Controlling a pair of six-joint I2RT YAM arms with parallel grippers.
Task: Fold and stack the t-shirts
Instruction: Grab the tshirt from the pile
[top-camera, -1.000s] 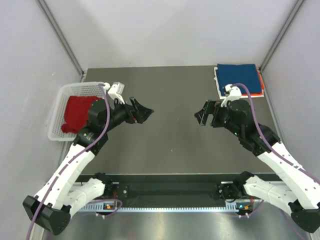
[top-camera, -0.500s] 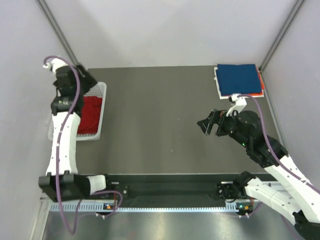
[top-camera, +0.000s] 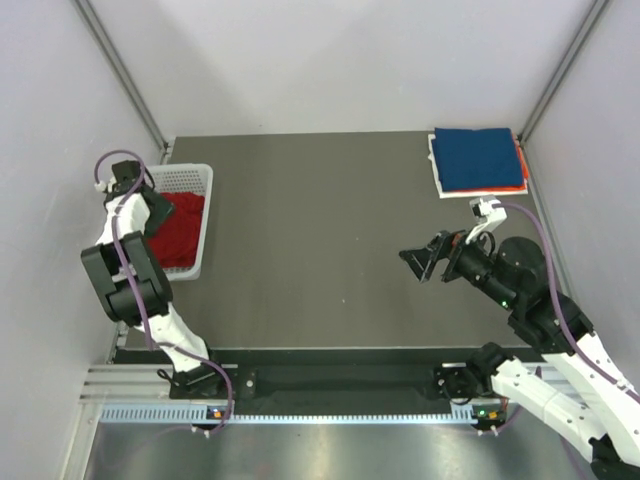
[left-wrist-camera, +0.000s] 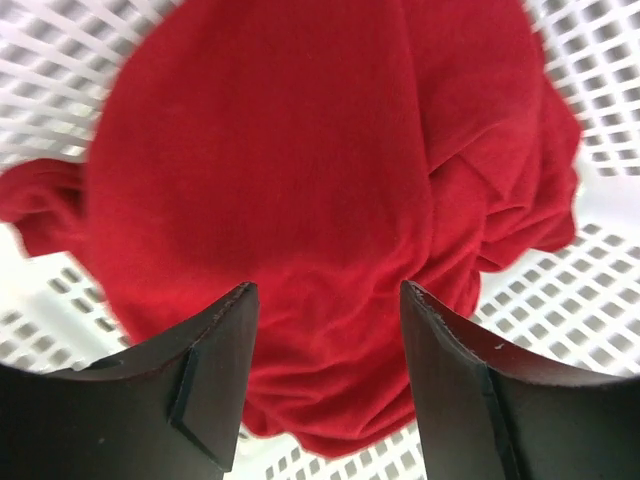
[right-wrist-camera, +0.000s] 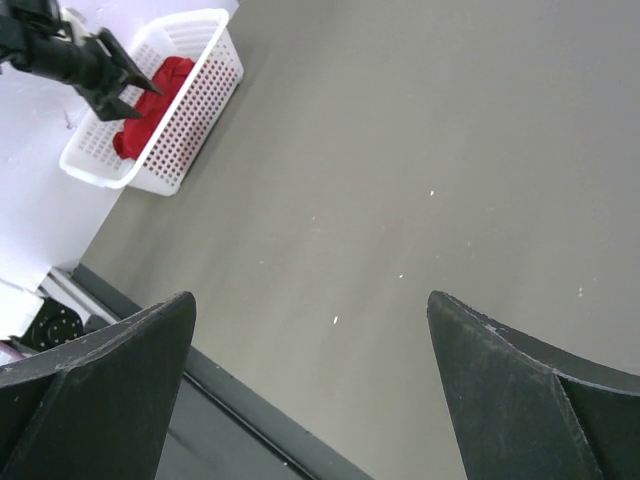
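Observation:
A crumpled red t-shirt lies in the white mesh basket at the table's left edge. My left gripper points down into the basket just over that shirt, open, its fingers straddling a bulge of red cloth without pinching it. At the back right corner sits a folded stack with a dark blue t-shirt on top and orange and white edges showing beneath. My right gripper hovers open over bare table, holding nothing.
The basket with the red shirt and the left gripper shows far off in the right wrist view. The dark table ends at a black front rail. Grey walls close in on three sides.
The left arm swung from mid-table out over the basket and dropped close onto the red shirt, its jaws narrowing a little. The right arm drew back toward the near right.

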